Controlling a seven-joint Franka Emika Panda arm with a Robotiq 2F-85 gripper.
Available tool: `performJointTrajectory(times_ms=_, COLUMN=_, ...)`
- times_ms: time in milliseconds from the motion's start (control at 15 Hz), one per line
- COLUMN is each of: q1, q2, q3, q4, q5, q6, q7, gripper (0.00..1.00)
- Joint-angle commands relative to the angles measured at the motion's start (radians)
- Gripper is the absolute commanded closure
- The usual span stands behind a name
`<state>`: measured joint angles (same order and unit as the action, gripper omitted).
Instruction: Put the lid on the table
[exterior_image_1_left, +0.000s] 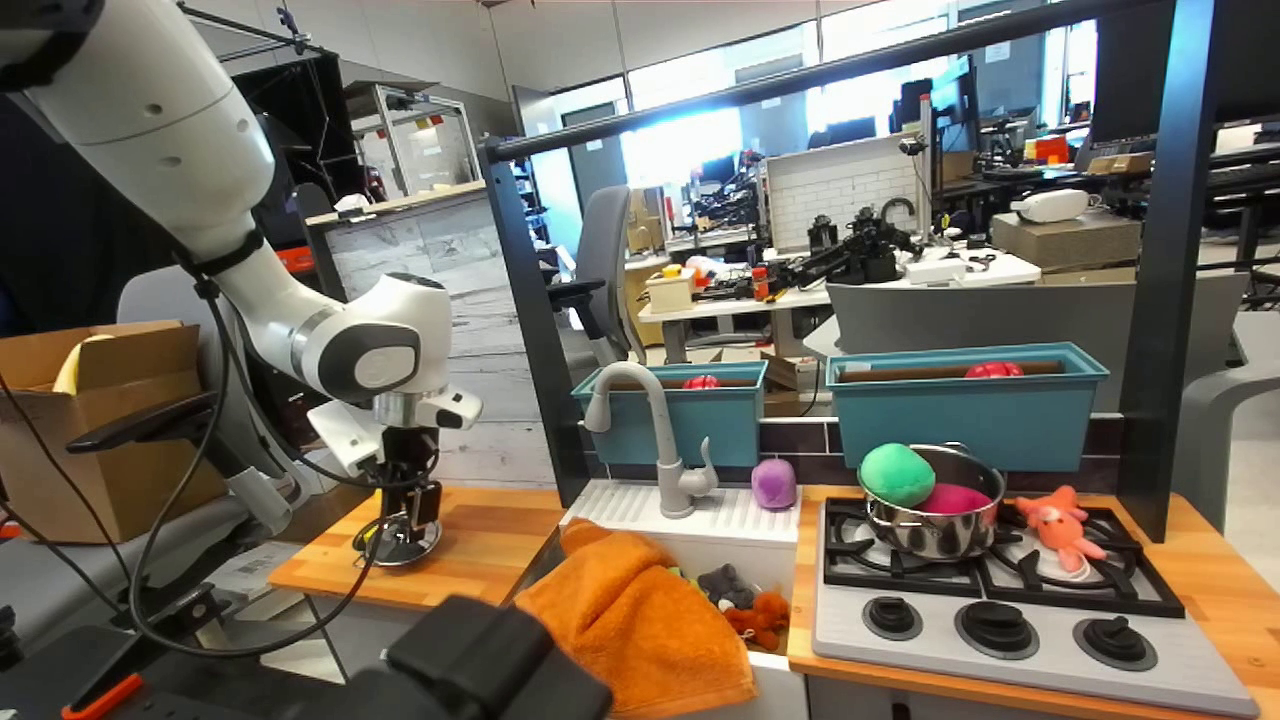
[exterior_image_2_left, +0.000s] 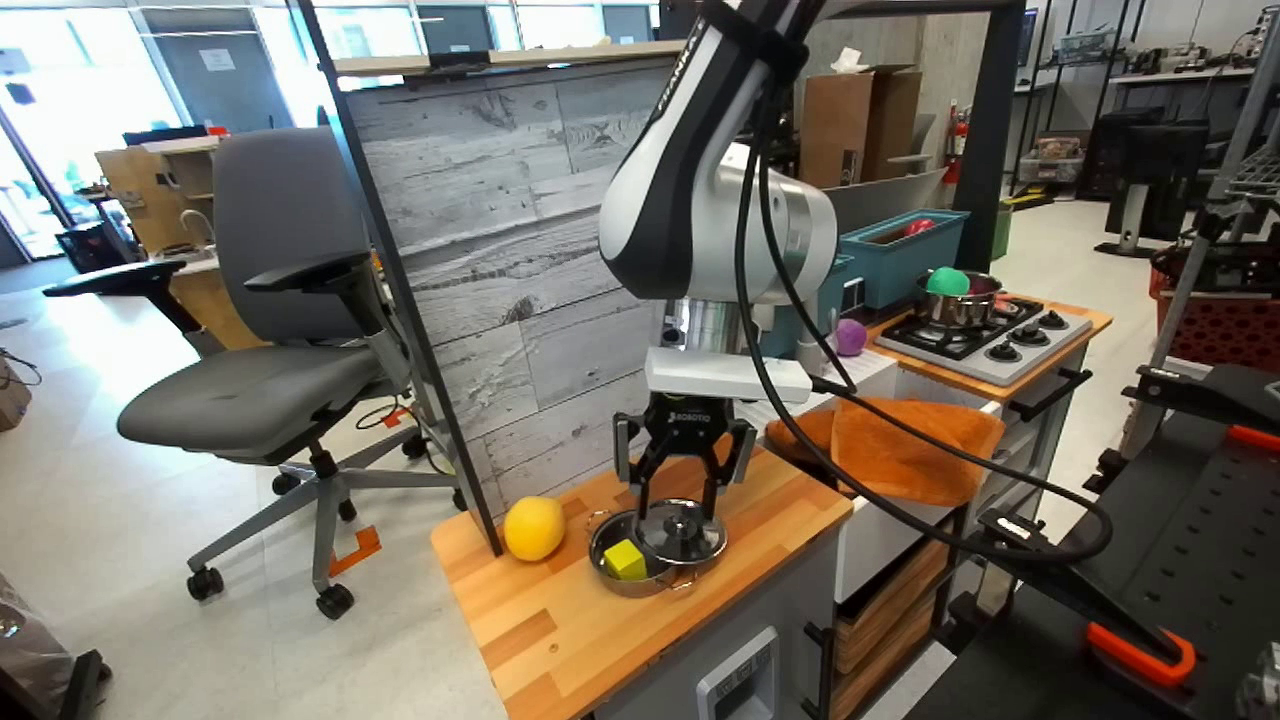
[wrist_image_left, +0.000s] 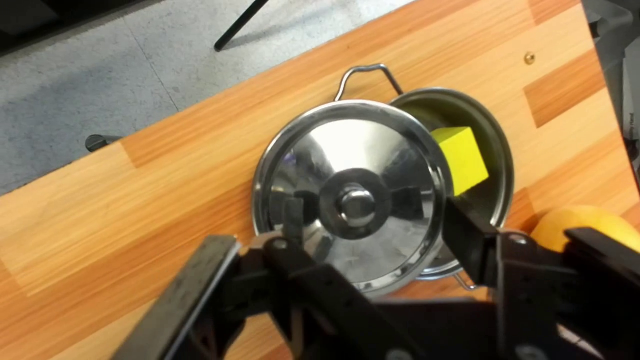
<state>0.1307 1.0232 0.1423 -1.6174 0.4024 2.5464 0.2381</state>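
Observation:
The round silvery lid (exterior_image_2_left: 690, 535) with a darker centre and knob lies off-centre over part of a small metal pot (exterior_image_2_left: 632, 588). The wrist view shows the lid (wrist_image_left: 400, 135) covering one side of the pot (wrist_image_left: 501, 150). The pot stands on the light-brown wooden table (exterior_image_2_left: 540, 630). My gripper (exterior_image_2_left: 677, 508) points down over the lid. In the wrist view its fingers (wrist_image_left: 372, 215) are spread on either side of the knob, with gaps to it. Whether the fingertips touch the lid is unclear. In an exterior view the gripper and cables partly hide the lid (exterior_image_1_left: 400, 550).
A yellow cube (exterior_image_2_left: 625, 560) lies inside the pot. A yellow ball (exterior_image_2_left: 534, 528) rests on the table beside it. A grey plank wall (exterior_image_2_left: 520, 300) stands along the table's back edge. An orange towel (exterior_image_1_left: 630, 620) hangs over the sink; a stove (exterior_image_1_left: 1000, 640) stands farther along.

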Motion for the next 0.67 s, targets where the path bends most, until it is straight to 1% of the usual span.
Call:
performJointTrajectory(times_ms=0, q1=-0.011, q2=0.025, q3=0.007, q4=0.044, q5=-0.015, q6=-0.027, q7=0.020, gripper=0.50)
performJointTrajectory(times_ms=133, q1=-0.012, q2=0.028, q3=0.006, q4=0.048, q5=-0.015, q6=-0.029, q7=0.022, gripper=0.53)
performJointTrajectory(times_ms=200, q1=-0.013, q2=0.028, q3=0.006, q4=0.049, q5=-0.014, q6=-0.029, q7=0.023, gripper=0.52)
performJointTrajectory(times_ms=333, q1=-0.015, q2=0.030, q3=0.008, q4=0.054, q5=-0.013, q6=-0.029, q7=0.023, gripper=0.57)
performJointTrajectory(times_ms=400, q1=-0.015, q2=0.030, q3=0.007, q4=0.056, q5=-0.013, q6=-0.030, q7=0.025, gripper=0.67)
performJointTrajectory(times_ms=467, q1=-0.016, q2=0.030, q3=0.006, q4=0.056, q5=-0.013, q6=-0.029, q7=0.026, gripper=0.81)
performJointTrajectory(times_ms=533, q1=-0.015, q2=0.028, q3=0.005, q4=0.055, q5=-0.014, q6=-0.024, q7=0.025, gripper=0.84)
performJointTrajectory(times_ms=600, q1=-0.017, q2=0.026, q3=0.005, q4=0.053, q5=-0.015, q6=-0.025, q7=0.024, gripper=0.91)
